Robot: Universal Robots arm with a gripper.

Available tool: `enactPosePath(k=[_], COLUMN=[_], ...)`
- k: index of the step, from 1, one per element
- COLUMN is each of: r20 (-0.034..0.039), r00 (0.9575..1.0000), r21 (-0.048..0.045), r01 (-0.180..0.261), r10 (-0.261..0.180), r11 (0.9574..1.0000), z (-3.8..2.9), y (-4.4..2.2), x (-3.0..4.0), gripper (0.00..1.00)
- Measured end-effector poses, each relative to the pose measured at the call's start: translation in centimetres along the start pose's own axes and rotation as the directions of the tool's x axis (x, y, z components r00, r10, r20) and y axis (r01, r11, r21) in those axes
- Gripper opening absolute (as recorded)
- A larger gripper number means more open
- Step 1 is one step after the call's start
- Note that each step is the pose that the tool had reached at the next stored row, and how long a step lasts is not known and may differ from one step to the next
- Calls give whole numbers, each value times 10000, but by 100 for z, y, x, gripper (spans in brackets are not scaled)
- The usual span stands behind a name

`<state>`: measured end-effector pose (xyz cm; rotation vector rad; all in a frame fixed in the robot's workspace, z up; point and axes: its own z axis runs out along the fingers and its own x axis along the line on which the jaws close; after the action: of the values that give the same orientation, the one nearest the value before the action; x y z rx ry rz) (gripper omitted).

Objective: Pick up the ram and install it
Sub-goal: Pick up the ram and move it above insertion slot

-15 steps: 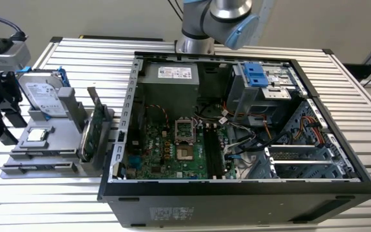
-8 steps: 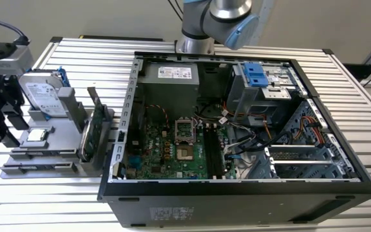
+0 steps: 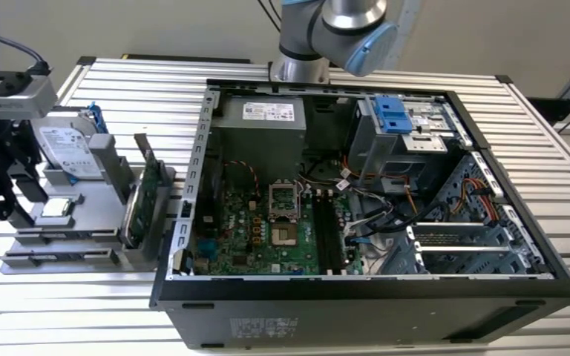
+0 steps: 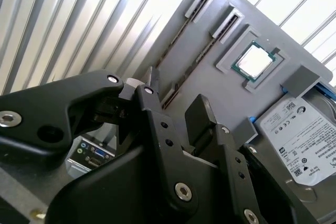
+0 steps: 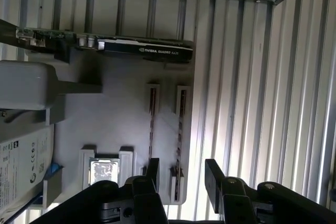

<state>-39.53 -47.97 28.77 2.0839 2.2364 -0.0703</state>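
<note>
Two ram sticks (image 5: 181, 119) (image 5: 151, 121) stand on edge in parallel slots of a grey holder plate (image 5: 121, 103). In the second wrist view they appear as thin dark strips (image 4: 185, 30) (image 4: 207, 51). My gripper (image 5: 182, 174) is open above the holder, its black fingers (image 5: 212, 174) set either side of the end of one stick and not touching it. In the exterior view the gripper (image 3: 3, 189) hangs at the far left over the holder (image 3: 77, 222), well away from the open computer case (image 3: 364, 293).
The holder also carries a silver hard drive (image 3: 67, 148) in a blue frame, a processor chip (image 4: 255, 60) and a broad expansion card (image 5: 142, 48) standing on edge. Inside the case lies the motherboard (image 3: 255, 230) with dark memory slots (image 3: 329, 237) and loose cables. The table is ribbed aluminium.
</note>
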Motion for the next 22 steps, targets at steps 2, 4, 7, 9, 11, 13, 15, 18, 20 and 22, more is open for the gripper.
enactPosePath(k=[2, 4, 7, 9, 11, 13, 15, 18, 20, 22], r20=[1, 1, 1, 2, 1, -8, -28, -63, -105, -111], r00=[10000, 10000, 10000, 10000, 10000, 10000, 10000, 10000, 9999, 9999], r21=[0, 0, 0, 2, 0, 0, -2, -3, -7, -7], r01=[0, 1, 2, 2, 2, 1, 0, 0, -2, -3], r10=[0, -1, -2, -2, -2, -1, 0, 0, 2, 2], r11=[10000, 10000, 10000, 10000, 10000, 10000, 10000, 10000, 10000, 10000], z=[18, 33, 53, 63, 74, 84, 96, 111, 117, 120], y=[-1, -2, -2, -3, -3, -4, -4, -4, -4, -4], x=[2, 4, 5, 6, 7, 9, 10, 10, 10, 10], gripper=[100, 100, 100, 100, 100, 100, 100, 100, 100, 100])
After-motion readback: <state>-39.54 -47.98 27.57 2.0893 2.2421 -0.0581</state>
